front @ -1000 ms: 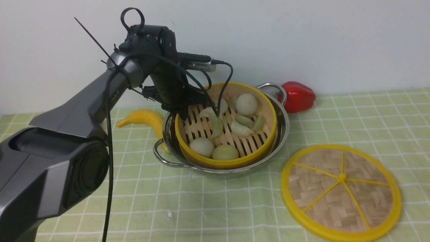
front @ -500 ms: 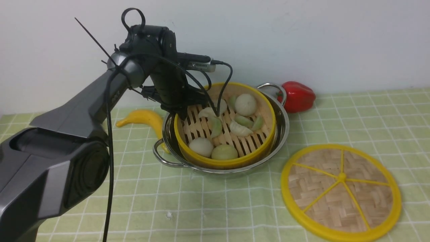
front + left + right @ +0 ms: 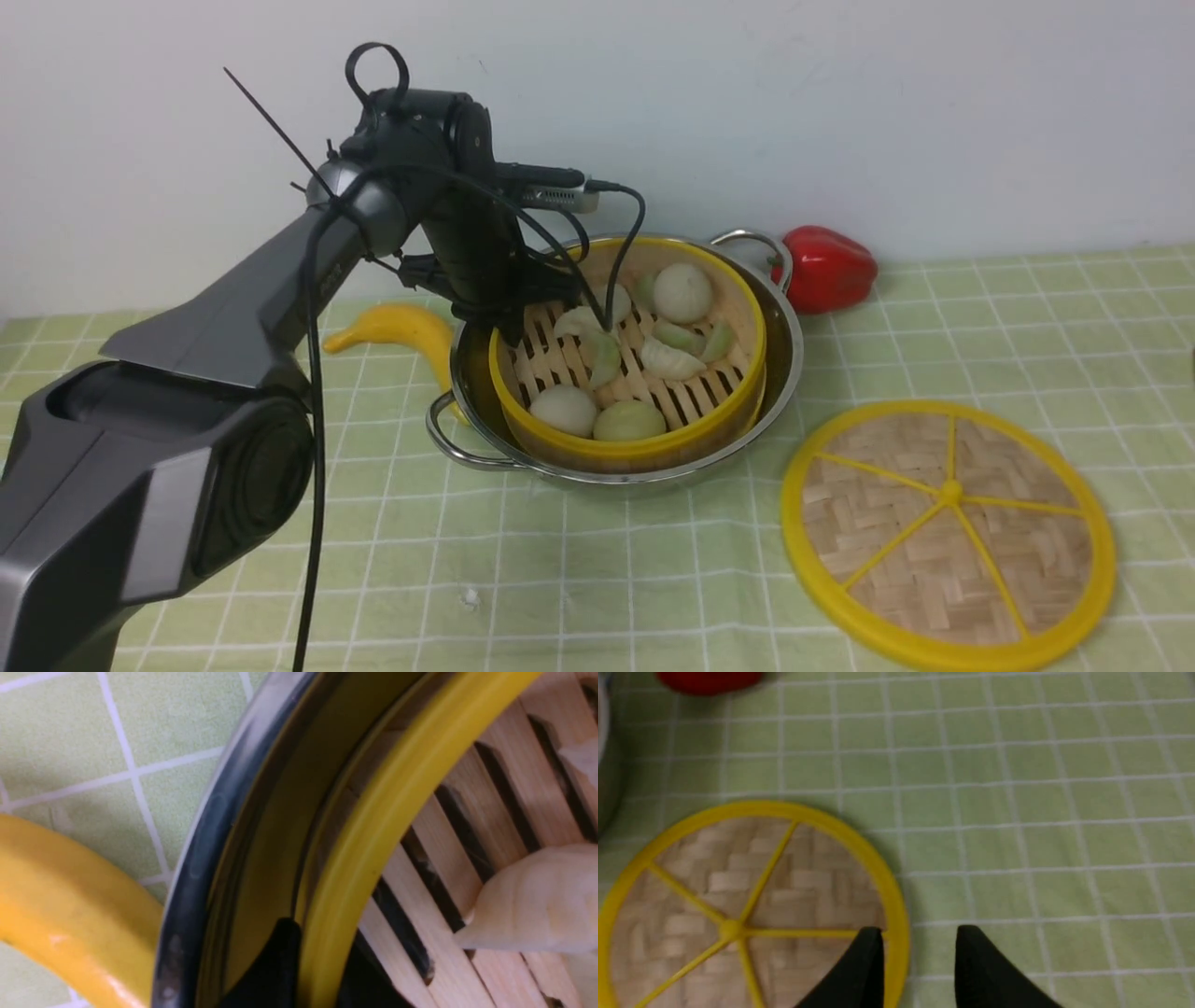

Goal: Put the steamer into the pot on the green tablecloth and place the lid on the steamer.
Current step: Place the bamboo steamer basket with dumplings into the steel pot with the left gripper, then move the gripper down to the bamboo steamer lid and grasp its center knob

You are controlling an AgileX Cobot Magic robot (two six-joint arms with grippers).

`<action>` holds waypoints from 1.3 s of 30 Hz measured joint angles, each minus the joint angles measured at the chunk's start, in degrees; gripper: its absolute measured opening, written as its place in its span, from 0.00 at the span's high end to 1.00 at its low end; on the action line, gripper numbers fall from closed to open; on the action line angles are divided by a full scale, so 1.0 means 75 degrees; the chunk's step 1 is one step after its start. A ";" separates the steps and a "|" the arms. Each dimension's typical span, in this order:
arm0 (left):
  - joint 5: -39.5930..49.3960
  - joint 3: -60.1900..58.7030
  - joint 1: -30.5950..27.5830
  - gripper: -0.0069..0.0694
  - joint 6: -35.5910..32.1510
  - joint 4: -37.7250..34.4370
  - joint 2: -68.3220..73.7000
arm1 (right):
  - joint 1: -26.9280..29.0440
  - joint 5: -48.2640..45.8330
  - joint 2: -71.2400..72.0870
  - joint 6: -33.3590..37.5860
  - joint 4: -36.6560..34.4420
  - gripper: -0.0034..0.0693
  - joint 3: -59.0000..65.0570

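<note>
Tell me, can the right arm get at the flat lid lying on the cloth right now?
Probably yes: the right gripper is open well above the lid, over its yellow rim, and nothing lies on the lid.

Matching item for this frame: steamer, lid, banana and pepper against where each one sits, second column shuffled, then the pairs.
1 steamer
2 lid
3 banana
4 pepper

A left of the pot
B inside the pot
C behind the pot, at the wall
D flat on the cloth, right of the pot

Pairs: 1-B, 2-D, 3-A, 4-C
</note>
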State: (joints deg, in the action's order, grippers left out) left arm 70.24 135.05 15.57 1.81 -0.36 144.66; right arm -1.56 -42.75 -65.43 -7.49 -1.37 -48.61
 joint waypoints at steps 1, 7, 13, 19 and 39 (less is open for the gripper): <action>0.0000 0.0000 0.0000 0.85 -0.0038 0.0000 0.0000 | 0.0000 -0.0258 0.0000 0.0621 -0.0670 0.62 0.0000; 0.0000 0.0000 0.0000 0.68 -0.0189 -0.0007 -0.0063 | 0.0000 -0.1117 0.0000 0.2500 -0.2896 0.62 0.0000; 0.0007 0.0000 0.0000 0.42 -0.0242 0.0268 -0.0506 | 0.0000 -0.1394 0.0000 0.2635 -0.3204 0.62 0.0000; 0.0016 0.0000 0.0000 0.24 -0.0242 0.0568 -0.1201 | -0.0264 -0.1442 -0.0073 0.2594 -0.3255 0.62 -0.0056; 0.0018 -0.3881 0.0336 0.93 -0.0727 -0.0166 -0.7437 | -0.1761 -0.2261 -0.4346 0.0463 -0.0771 0.62 -0.2903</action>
State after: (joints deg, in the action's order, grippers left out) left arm 70.38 105.94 18.09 -3.64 -1.61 88.88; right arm -14.77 -59.71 -98.02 -4.02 -7.15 -70.38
